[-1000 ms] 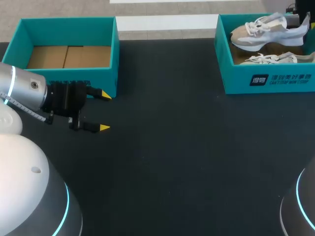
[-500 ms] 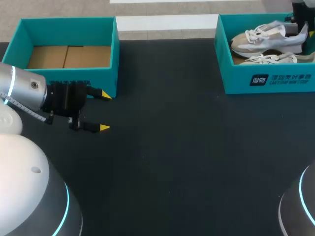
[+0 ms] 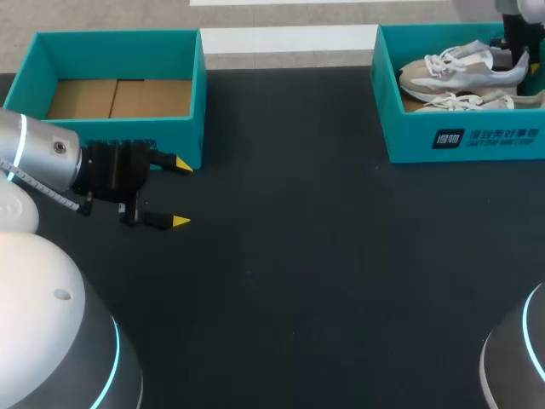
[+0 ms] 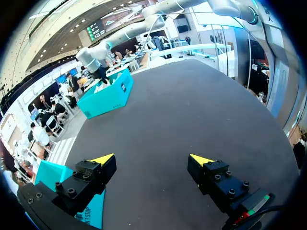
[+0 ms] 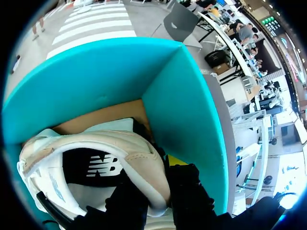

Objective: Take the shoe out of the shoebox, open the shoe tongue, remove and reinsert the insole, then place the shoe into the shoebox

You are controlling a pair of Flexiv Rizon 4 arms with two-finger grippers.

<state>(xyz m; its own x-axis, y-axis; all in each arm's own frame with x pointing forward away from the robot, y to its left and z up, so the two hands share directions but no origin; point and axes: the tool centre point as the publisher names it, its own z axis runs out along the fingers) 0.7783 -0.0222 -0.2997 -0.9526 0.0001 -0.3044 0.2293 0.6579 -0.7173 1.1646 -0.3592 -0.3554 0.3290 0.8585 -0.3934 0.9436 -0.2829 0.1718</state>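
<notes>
A beige and white shoe (image 3: 460,68) lies tilted in the teal shoebox (image 3: 409,136) at the far right of the table, on top of a second matching shoe (image 3: 464,102). My right gripper (image 3: 517,58) comes down at its heel and is shut on the heel collar. In the right wrist view the shoe (image 5: 96,148) fills the space under the gripper (image 5: 160,177), with the heel rim pinched between the dark fingers and the shoebox wall (image 5: 96,81) close behind. My left gripper (image 3: 168,192) hovers open at the left, holding nothing (image 4: 151,160).
A second teal box (image 3: 119,51) with a bare cardboard floor stands at the far left, just behind my left gripper; its corner (image 4: 48,175) shows beside the left finger. The dark tabletop (image 3: 298,239) stretches between the two boxes.
The right gripper has lowered the shoe deeper into the right shoebox and a little to the left. The left arm has stayed still.
</notes>
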